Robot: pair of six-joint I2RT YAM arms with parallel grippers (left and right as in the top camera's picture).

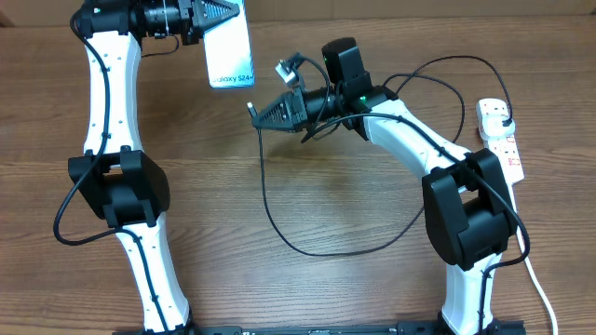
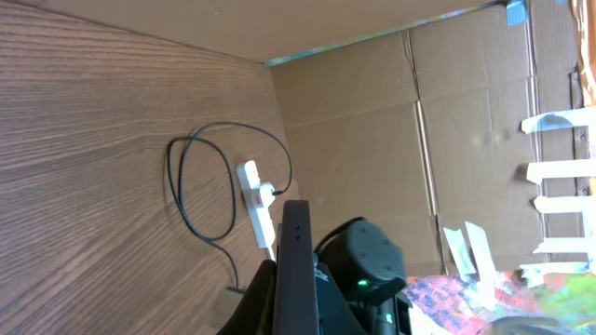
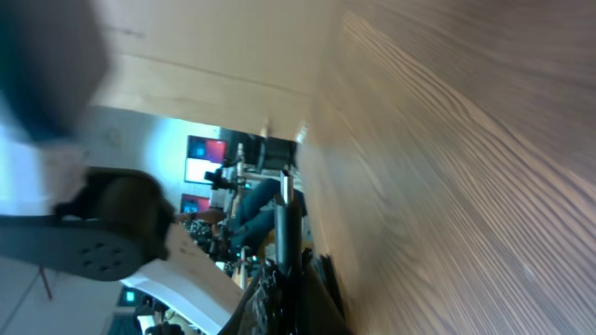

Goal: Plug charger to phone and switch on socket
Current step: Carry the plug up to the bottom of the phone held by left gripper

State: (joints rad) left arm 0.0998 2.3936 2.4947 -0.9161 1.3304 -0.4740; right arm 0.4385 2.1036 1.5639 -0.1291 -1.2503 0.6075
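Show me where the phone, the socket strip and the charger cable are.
phone [image 1: 231,56]: overhead view, on its lit screen.
socket strip [image 1: 508,149]: overhead view, on its white body.
charger cable [image 1: 264,184]: overhead view, on the left side of its loop.

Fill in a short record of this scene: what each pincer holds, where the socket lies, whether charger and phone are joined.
left pincer: shut on the phone, lit screen facing up
right pincer: shut on the charger near its tip
socket: flat on the table, robot's right side, charger's cable reaches its far end
charger and phone: apart, not yet joined
socket switch: too small to tell
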